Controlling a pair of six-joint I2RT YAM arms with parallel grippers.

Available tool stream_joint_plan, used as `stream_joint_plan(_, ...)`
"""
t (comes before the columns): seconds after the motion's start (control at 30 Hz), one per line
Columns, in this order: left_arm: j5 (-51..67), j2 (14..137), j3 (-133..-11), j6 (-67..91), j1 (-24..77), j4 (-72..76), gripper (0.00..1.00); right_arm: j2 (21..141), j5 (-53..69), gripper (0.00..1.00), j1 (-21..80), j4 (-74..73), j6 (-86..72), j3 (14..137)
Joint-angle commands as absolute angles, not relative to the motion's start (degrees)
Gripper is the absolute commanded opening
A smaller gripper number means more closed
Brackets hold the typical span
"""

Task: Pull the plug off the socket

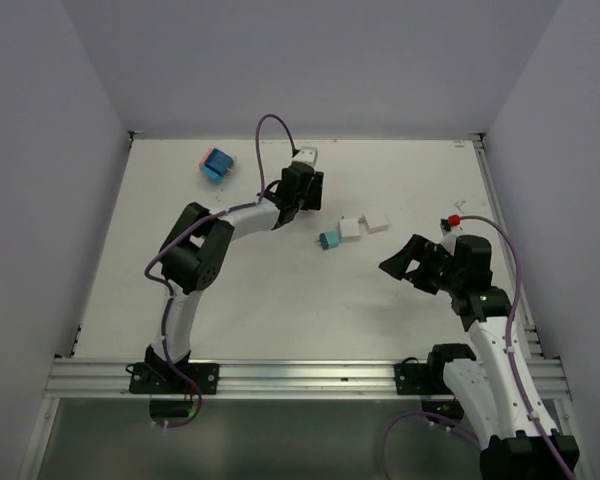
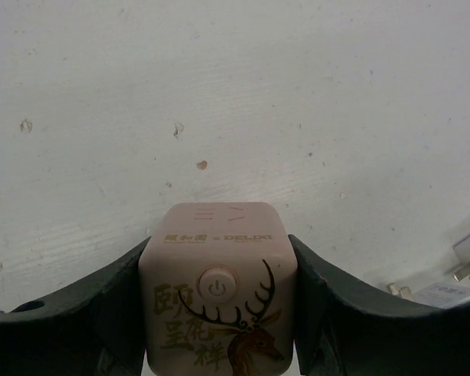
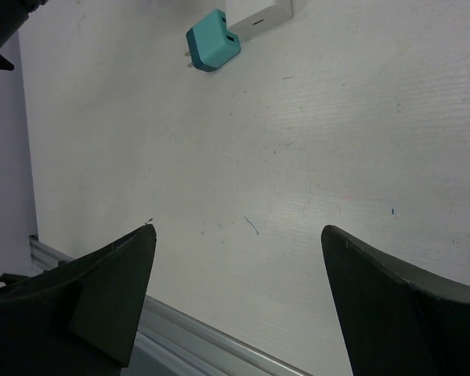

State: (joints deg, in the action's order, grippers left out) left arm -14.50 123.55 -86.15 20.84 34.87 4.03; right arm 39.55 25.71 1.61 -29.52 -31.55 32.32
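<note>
My left gripper (image 1: 304, 170) is at the far middle of the table, opening around a pale pink cube socket (image 1: 308, 155). In the left wrist view the socket (image 2: 218, 290), with a power button and a deer print, sits between both fingers (image 2: 102, 313); no plug shows in its visible faces. A teal plug (image 1: 329, 241) lies loose on the table with its prongs pointing left, touching a white block (image 1: 351, 228). It also shows in the right wrist view (image 3: 212, 51). My right gripper (image 1: 398, 265) is open and empty, to the right of and nearer than the plug, above the table (image 3: 239, 229).
A second white block (image 1: 376, 223) lies next to the first. A blue and pink cube (image 1: 217, 163) sits at the far left. The small red part (image 1: 452, 220) is the cable connector on my right gripper. A white pronged part (image 2: 462, 270) shows at the left wrist view's right edge.
</note>
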Motion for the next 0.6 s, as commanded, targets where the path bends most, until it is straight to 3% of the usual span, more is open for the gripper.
stream_joint_plan(0.0, -14.77, 121.29, -84.64, 21.09, 34.54, 9.31, 0.65, 38.76, 26.72, 0.91, 2.02, -30.5, -32.17, 32.08)
stream_joint_plan(0.27, -13.89, 120.15, -83.06, 22.32, 34.54, 9.14, 0.83, 37.88, 26.63, 0.91, 2.02, -32.52, -32.26, 32.7)
stream_joint_plan(0.4, -13.97, 117.7, -82.97, 22.85, 34.63, 8.35, 0.99, 37.09, 26.72, 0.91, 2.02, -34.01, -31.99, 33.13)
stream_joint_plan(0.57, -17.92, 112.86, -84.46, 21.98, 34.54, 4.75, 1.0, 36.91, 27.07, 0.91, 2.02, -34.19, -31.9, 34.1)
